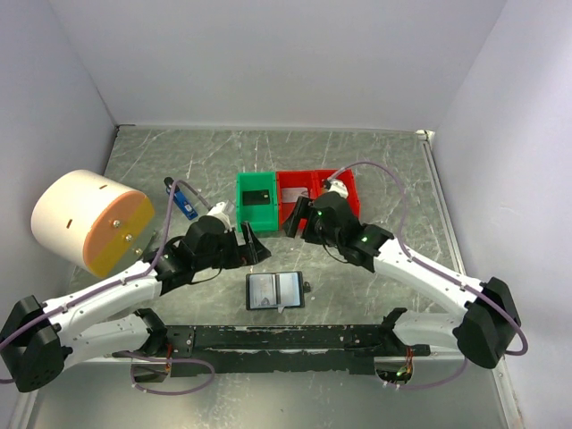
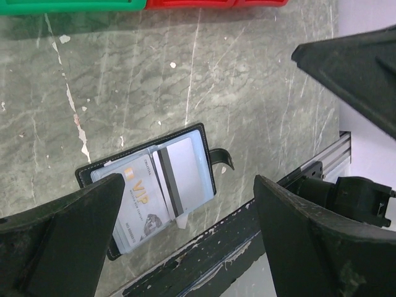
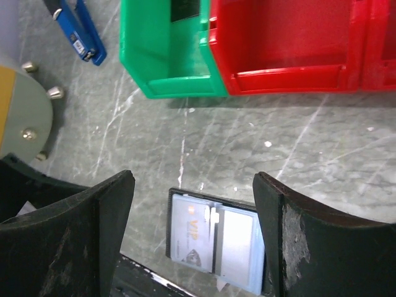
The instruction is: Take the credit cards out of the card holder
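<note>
2 cards that I can see sit in the sleeves of the open wallet, flat on the table just on the near side of both grippers. My left gripper stands spread wide, holding nothing. My right gripper, beside it, is likewise wide apart and empty. Beyond them stand 1 green bin and 2 red bins.

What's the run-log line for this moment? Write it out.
card holder: lying open | credit cards: some removed, others still in the holder | left gripper: open, empty | right gripper: open, empty
</note>
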